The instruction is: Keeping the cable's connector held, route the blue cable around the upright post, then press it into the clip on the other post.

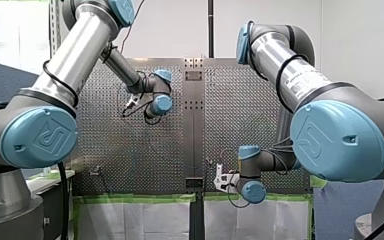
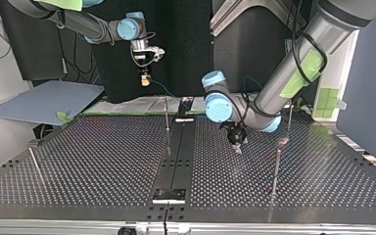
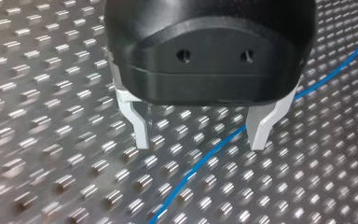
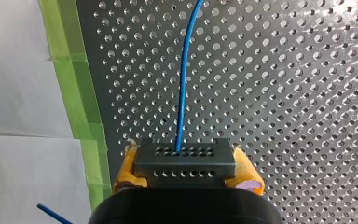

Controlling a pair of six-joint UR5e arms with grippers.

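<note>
In the right wrist view my right gripper is shut with its yellow pads on a grey perforated connector. The blue cable leaves the connector and runs ahead over the perforated table. The top view has this gripper raised above the table's far edge, with the cable trailing from it. My left gripper hangs low over the table with its metal fingers open. The blue cable lies on the table beneath it and passes between the fingertips, touching neither. In the top view it is right of the centre rail.
Thin upright posts stand on the table in the top view: one by the centre rail, one at the far right, one nearer at the right, one leaning at the left. Green tape marks the table edge.
</note>
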